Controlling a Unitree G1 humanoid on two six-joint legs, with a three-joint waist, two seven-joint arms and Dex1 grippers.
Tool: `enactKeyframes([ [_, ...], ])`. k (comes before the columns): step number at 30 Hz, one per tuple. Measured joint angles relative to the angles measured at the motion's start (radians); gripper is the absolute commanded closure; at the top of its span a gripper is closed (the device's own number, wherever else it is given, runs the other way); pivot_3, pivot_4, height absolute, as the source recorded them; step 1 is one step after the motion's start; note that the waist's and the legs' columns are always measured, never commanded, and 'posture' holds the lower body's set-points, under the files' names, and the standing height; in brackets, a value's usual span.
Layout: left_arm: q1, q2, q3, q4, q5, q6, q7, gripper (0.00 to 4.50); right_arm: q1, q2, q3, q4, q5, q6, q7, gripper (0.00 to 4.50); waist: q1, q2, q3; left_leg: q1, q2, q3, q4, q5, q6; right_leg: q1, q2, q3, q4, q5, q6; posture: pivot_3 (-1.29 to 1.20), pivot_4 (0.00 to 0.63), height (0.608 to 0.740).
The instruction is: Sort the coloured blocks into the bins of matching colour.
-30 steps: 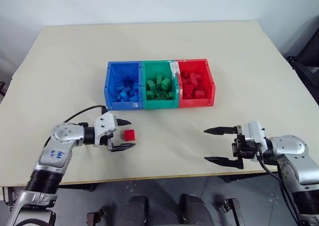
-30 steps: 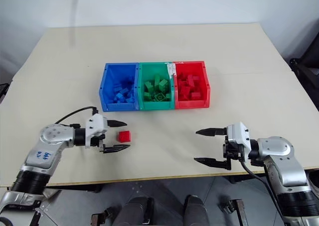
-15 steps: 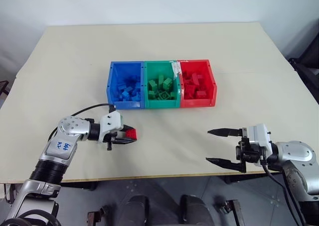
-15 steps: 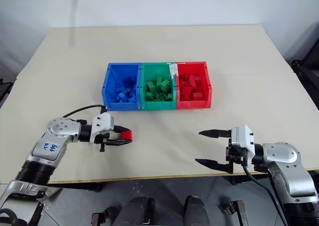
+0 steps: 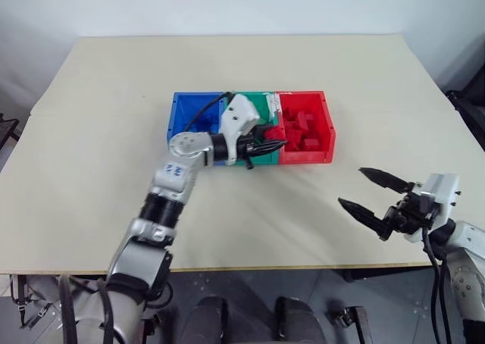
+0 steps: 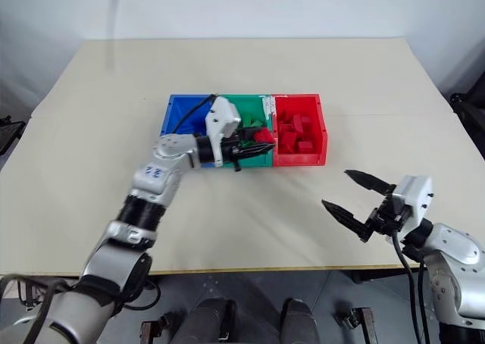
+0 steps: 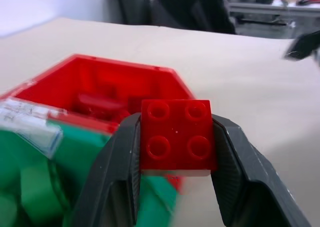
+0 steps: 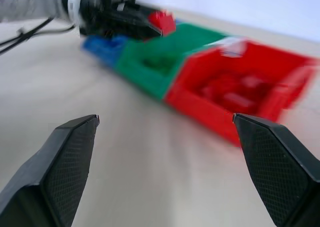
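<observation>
My left gripper (image 5: 273, 136) is shut on a small red block (image 5: 275, 132), its studded top up (image 7: 177, 135), with a black finger (image 7: 119, 159) on each side. It hangs over the green bin (image 5: 261, 159), at the wall shared with the red bin (image 5: 307, 156). The blue bin (image 5: 173, 120) joins them on the left. Several red bricks (image 5: 303, 130) lie in the red bin. My right gripper (image 5: 352, 186) stands open and holds nothing, above the table, near and to the right of the bins. It points toward them (image 8: 165, 118).
The beige table (image 5: 98, 132) stretches bare around the bins. Its front edge (image 5: 250, 268) runs just below my right gripper. Dark chairs (image 7: 175, 7) stand beyond the table's far side in the left wrist view.
My left gripper shut on the red block on the table, lifted it and carried it right and away to the bins. My right gripper drifted right and turned toward the bins.
</observation>
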Motion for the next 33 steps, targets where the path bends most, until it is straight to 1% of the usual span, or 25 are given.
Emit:
enactKeyframes([
  [1,-0.057,-0.032,0.004,0.11,0.019,-0.048,0.038,3.02,0.024,0.015,-0.015,-0.02,0.0,-0.001,-0.023,0.0,0.003,0.0,0.0,-0.001,0.0,0.001,0.0,0.0,0.0,0.0,0.0,0.0,-0.001,0.0,0.0,0.0,0.15,0.74],
  [4,-0.175,-0.086,0.03,0.324,0.043,-0.171,0.086,3.02,0.079,0.042,-0.025,-0.073,-0.002,-0.004,-0.07,0.0,0.004,0.0,0.0,-0.001,0.0,0.002,0.0,0.0,0.0,-0.001,0.0,0.0,-0.001,0.0,0.0,0.0,0.15,0.74],
  [9,-0.275,-0.132,0.057,0.543,0.063,-0.299,0.093,3.02,0.128,0.075,-0.028,-0.138,-0.011,-0.011,-0.121,0.0,0.001,0.0,0.0,-0.001,0.0,0.004,-0.001,0.0,0.001,-0.001,0.0,0.0,-0.001,0.0,0.0,0.0,0.15,0.74],
  [11,-0.284,-0.147,0.063,0.597,0.072,-0.322,0.093,2.27,0.139,0.081,-0.022,-0.151,-0.016,-0.017,-0.135,0.0,0.002,0.0,0.0,-0.001,0.0,0.004,-0.001,0.0,0.001,-0.001,0.0,0.0,-0.001,0.0,0.0,0.0,0.15,0.74],
  [13,-0.294,-0.153,0.067,0.646,0.088,-0.331,0.101,1.68,0.143,0.09,-0.009,-0.168,-0.023,-0.021,-0.146,0.0,0.002,0.0,0.0,-0.001,0.0,0.004,-0.001,0.0,0.001,-0.001,0.0,0.0,-0.001,0.0,0.001,0.0,0.15,0.74],
  [16,-0.305,-0.152,0.073,0.664,0.094,-0.353,0.105,0.76,0.143,0.093,-0.007,-0.173,-0.025,-0.024,-0.153,0.0,0.001,-0.001,0.0,-0.001,0.0,0.004,-0.001,0.0,0.001,-0.001,0.0,0.0,-0.001,0.0,0.001,0.0,0.15,0.74],
  [17,-0.313,-0.151,0.078,0.665,0.096,-0.363,0.105,0.39,0.143,0.093,-0.005,-0.173,-0.025,-0.024,-0.154,0.0,0.001,0.0,0.0,-0.001,0.0,0.004,-0.001,0.0,0.001,-0.001,0.0,0.0,-0.001,0.0,0.001,0.0,0.15,0.74],
  [18,-0.317,-0.148,0.083,0.664,0.097,-0.375,0.101,0.1,0.141,0.093,-0.001,-0.173,-0.025,-0.024,-0.154,0.0,0.002,0.0,0.0,-0.001,0.0,0.004,-0.001,0.0,0.001,-0.001,0.0,0.0,-0.001,0.0,0.001,0.0,0.15,0.74],
  [19,-0.318,-0.141,0.086,0.663,0.098,-0.386,0.094,0.05,0.139,0.093,0.004,-0.173,-0.025,-0.025,-0.153,0.0,0.001,0.0,0.0,-0.001,0.0,0.004,-0.001,0.0,0.001,-0.001,0.0,0.0,-0.001,0.0,0.001,0.0,0.15,0.74],
  [23,-0.282,-0.065,0.09,0.617,0.102,-0.43,0.024,0.05,0.104,0.083,0.04,-0.161,-0.025,-0.024,-0.129,0.0,-0.01,0.0,0.0,0.0,0.0,0.004,-0.001,0.0,0.001,-0.002,0.0,0.001,0.0,0.0,0.0,0.0,0.15,0.74],
  [26,-0.186,0.028,0.1,0.49,0.084,-0.445,-0.087,0.05,0.059,0.052,0.071,-0.127,-0.026,-0.024,-0.083,0.0,-0.025,0.0,0.0,0.0,0.001,0.004,-0.002,0.0,0.001,-0.002,0.0,0.0,0.0,0.0,0.0,0.0,0.15,0.74],
  [30,0.038,0.214,0.124,0.163,0.002,-0.357,-0.278,0.05,-0.028,0.008,0.123,-0.044,-0.037,-0.024,0.002,0.0,-0.043,0.0,0.0,0.001,0.003,0.002,-0.002,0.0,0.001,-0.002,0.0,0.0,0.0,0.0,0.0,0.0,0.15,0.74],
  [32,0.148,0.309,0.149,0.007,-0.045,-0.282,-0.335,0.05,-0.062,-0.01,0.144,0.002,-0.048,-0.025,0.039,0.0,-0.047,0.0,0.0,0.001,0.003,-0.005,-0.002,0.0,0.001,-0.002,0.0,0.0,0.0,0.0,0.0,0.0,0.15,0.74],
  [33,0.187,0.34,0.162,-0.053,-0.063,-0.253,-0.35,0.05,-0.074,-0.011,0.15,0.02,-0.052,-0.026,0.056,0.0,-0.045,0.0,0.0,0.0,0.003,-0.006,-0.001,0.0,0.001,-0.002,0.0,0.0,0.0,0.0,0.0,0.0,0.15,0.74],
])
